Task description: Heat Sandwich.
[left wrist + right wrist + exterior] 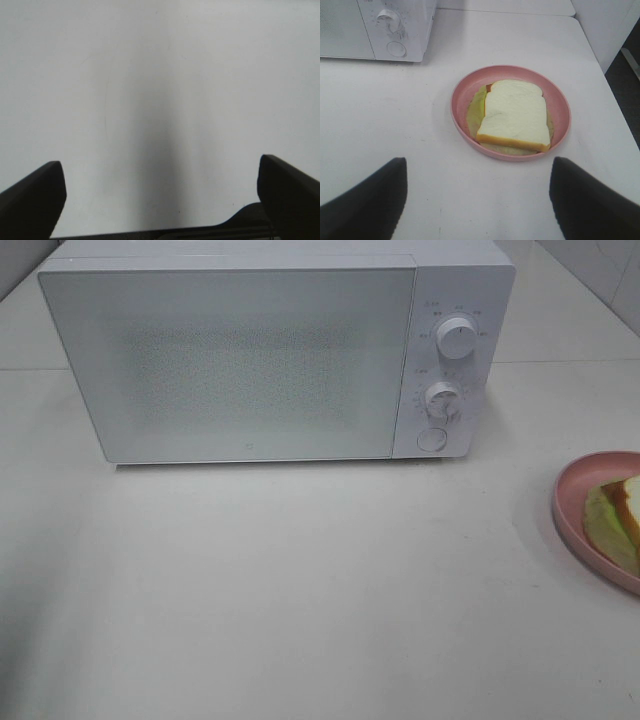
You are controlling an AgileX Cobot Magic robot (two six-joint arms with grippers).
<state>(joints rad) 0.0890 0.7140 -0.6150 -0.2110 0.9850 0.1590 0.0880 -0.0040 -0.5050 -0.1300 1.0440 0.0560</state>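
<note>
The sandwich [514,114], white bread over pale green lettuce, lies on a round pink plate [461,95]. In the exterior high view only its edge [620,515] shows on the plate [572,485] at the far right. My right gripper [477,197] hovers open short of the plate, nothing between its dark fingers. My left gripper [160,192] is open over bare white table, nothing between its fingers. Neither gripper appears in the exterior high view. The white microwave [250,360] stands at the back with its door shut.
The microwave's control panel carries two dials [457,338] and a round button [432,439]; its corner also shows as the microwave [395,30] in the right wrist view. The table edge [615,130] drops off just beyond the plate.
</note>
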